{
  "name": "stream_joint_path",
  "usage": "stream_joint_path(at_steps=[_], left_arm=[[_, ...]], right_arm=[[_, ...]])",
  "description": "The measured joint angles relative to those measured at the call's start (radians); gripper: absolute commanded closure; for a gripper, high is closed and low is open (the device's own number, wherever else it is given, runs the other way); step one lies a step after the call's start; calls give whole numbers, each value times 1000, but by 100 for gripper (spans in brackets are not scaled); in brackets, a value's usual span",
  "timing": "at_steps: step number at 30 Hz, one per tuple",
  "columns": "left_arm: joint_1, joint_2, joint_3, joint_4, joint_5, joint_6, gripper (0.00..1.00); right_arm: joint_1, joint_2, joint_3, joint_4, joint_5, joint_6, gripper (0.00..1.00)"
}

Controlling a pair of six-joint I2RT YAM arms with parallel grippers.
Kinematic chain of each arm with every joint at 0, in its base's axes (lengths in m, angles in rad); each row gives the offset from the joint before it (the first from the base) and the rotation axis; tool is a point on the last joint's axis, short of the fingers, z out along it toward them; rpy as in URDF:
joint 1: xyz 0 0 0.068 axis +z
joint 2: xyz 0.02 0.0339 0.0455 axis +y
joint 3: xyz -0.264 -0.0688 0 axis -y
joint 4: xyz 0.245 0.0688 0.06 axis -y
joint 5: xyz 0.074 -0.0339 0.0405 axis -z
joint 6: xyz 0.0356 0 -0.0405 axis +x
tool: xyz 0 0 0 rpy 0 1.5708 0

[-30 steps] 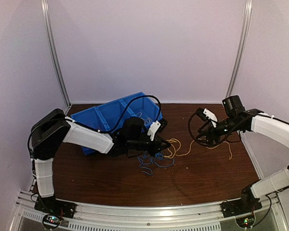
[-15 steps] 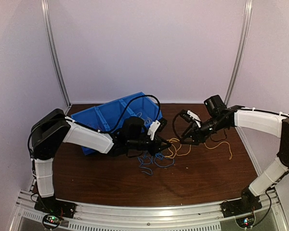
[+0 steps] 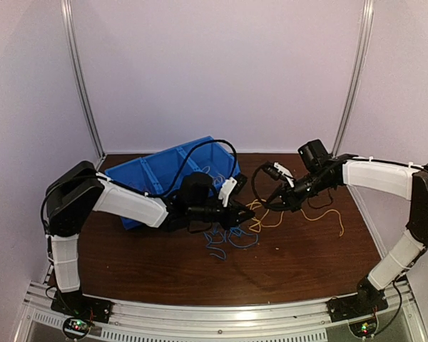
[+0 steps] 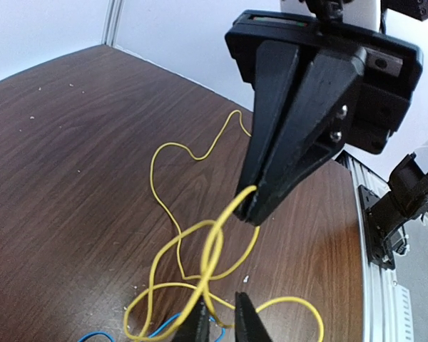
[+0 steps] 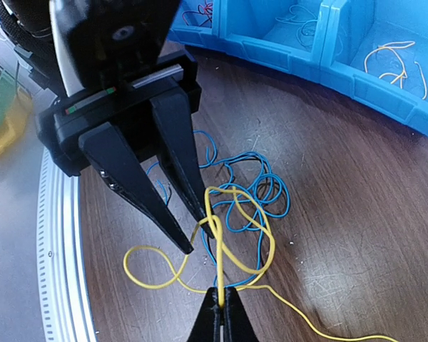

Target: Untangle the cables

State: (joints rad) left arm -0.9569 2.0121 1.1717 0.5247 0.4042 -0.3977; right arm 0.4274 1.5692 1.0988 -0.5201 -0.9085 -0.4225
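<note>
A yellow cable [image 5: 146, 274] lies in loops on the brown table, tangled over a pile of blue cables [image 5: 271, 192]. My right gripper [image 5: 220, 317] is shut on a raised strand of the yellow cable. My left gripper [image 5: 202, 242] faces it a few centimetres away, its jaws a little apart, the yellow loop hooked on one fingertip. In the left wrist view the yellow cable [image 4: 164, 153] rises to the right gripper [image 4: 251, 206], and a strand passes between my left gripper's [image 4: 222, 320] own fingers. From above, both grippers [image 3: 244, 214] [image 3: 267, 204] meet at mid-table over the blue cables [image 3: 228, 239].
A blue compartment bin [image 3: 164, 171] lies tilted behind the left arm; its compartments [image 5: 357, 78] hold more thin yellow and blue wires. The yellow cable's tail [image 3: 321, 212] trails right. The table's metal rail [image 5: 57, 235] runs along the front edge.
The right arm swung left to meet the left gripper and closed on the yellow cable. The left jaws are still slightly parted.
</note>
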Motion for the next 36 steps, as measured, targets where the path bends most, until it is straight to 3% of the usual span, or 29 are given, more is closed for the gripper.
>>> stream_joint_path(at_steps=[4, 12, 20, 33, 36], left_arm=[[0, -16, -34, 11, -1, -13, 70], [0, -153, -204, 42, 4, -24, 65], [7, -216, -233, 41, -51, -3, 45], [21, -44, -129, 124, 35, -64, 46], [26, -12, -103, 148, 38, -107, 54]], right_arm=[[0, -13, 8, -8, 0, -1, 100], [0, -44, 8, -24, 9, -24, 100], [2, -68, 7, -27, 11, -25, 100], [5, -95, -6, -29, 13, -24, 99], [5, -95, -7, -29, 13, -24, 99]])
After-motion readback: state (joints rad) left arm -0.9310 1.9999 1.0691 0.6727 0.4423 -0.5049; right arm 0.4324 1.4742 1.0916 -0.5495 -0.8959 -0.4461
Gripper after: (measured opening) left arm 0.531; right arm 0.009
